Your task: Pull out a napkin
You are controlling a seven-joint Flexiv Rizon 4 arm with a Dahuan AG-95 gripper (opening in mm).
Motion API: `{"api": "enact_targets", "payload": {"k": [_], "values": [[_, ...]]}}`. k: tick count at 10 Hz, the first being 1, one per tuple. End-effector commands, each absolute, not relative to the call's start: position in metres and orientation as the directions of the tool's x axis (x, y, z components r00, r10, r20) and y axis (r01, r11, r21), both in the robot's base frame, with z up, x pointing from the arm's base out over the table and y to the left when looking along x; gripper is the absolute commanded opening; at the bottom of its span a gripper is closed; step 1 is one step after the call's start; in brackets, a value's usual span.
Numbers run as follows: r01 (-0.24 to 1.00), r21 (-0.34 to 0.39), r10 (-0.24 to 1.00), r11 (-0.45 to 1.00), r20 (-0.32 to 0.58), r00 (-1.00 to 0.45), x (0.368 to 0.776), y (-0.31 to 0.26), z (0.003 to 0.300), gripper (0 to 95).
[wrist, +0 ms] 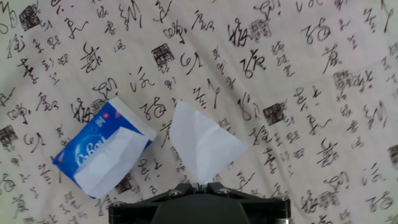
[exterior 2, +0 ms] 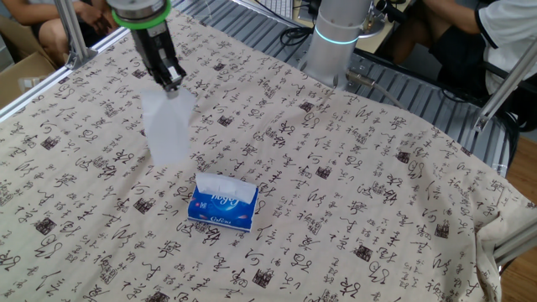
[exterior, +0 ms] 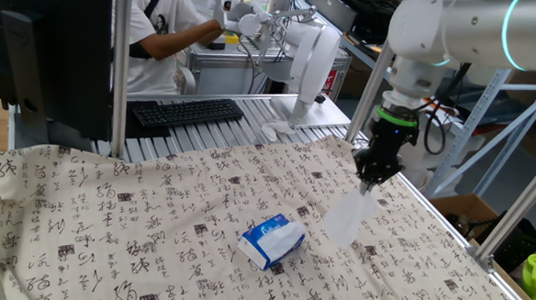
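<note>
Thin, soft, semi-translucent white napkin (exterior: 349,216) hanging free in the air, pinched by its top corner between the closed fingers (exterior: 373,183) of a dark two-finger gripper on a white, glossy arm. Long axis roughly vertical in both fixed views: narrow gathered tip up at the fingers, broader loose edge pointing down toward the bench (exterior: 98,232), slightly slanted away from the gripper in one fixed view. Clear of the pack, off to one side of it and above the cloth; lower edge apparently not touching the cloth, though hard to confirm. In the hand view, a fan-like, wedge shape with a soft central crease, spreading away from the pinch point at the bottom edge of the picture. Blue-and-white tissue pack (exterior: 273,242) lying flat on the bench, a small rectangular soft-sided block with a glossy printed wrapper, crumpled white tissue showing through the slit along its top; long axis set diagonally in the hand view. Bench draped with a cream fabric cloth (exterior 2: 352,210), matte, printed all over with black calligraphy characters and small square seals, gently wrinkled and folding down at the corners. Behind it, a ribbed aluminium surface carrying a black keyboard (exterior: 187,111).
</note>
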State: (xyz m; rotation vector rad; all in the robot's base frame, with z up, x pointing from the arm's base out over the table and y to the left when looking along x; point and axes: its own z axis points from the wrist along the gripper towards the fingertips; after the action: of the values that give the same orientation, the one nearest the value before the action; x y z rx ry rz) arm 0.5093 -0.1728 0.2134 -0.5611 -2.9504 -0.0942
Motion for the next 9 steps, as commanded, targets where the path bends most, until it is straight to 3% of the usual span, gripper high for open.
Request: {"api": "enact_targets", "payload": {"k": [1, 9], "values": [[0.347, 0.019, 0.342, 0.938, 0.121, -0.932, 0.511, -0.18, 0.21, 0.0], [0.263, 0.002, 0.262, 0.965, 0.091, -0.961, 0.535, -0.2, 0.185, 0.0]]}}
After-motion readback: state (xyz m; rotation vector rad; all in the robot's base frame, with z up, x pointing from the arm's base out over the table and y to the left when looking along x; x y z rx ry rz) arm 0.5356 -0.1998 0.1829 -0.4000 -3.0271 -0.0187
